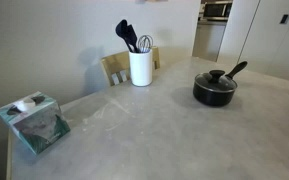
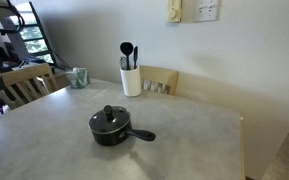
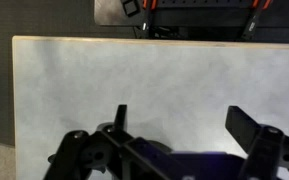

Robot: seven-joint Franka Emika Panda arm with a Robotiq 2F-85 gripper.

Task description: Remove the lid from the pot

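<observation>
The black pot (image 1: 214, 92) sits on the grey table in both exterior views, its long handle angled up. The round dark lid (image 1: 215, 80) with a small black knob rests on top of it. The pot (image 2: 111, 130) and the lid (image 2: 109, 119) also show near the table's middle. Only the second exterior view shows part of the arm. In the wrist view my gripper (image 3: 182, 122) is open, its two fingers wide apart above bare table top. The pot and lid are mostly hidden behind the gripper in the wrist view.
A white utensil crock (image 1: 140, 67) with black utensils stands at the table's back by a wooden chair (image 1: 115, 68). A teal tissue box (image 1: 34, 122) sits near one corner. The crock (image 2: 131, 79) stands by the wall, and another chair (image 2: 22, 83) at the side.
</observation>
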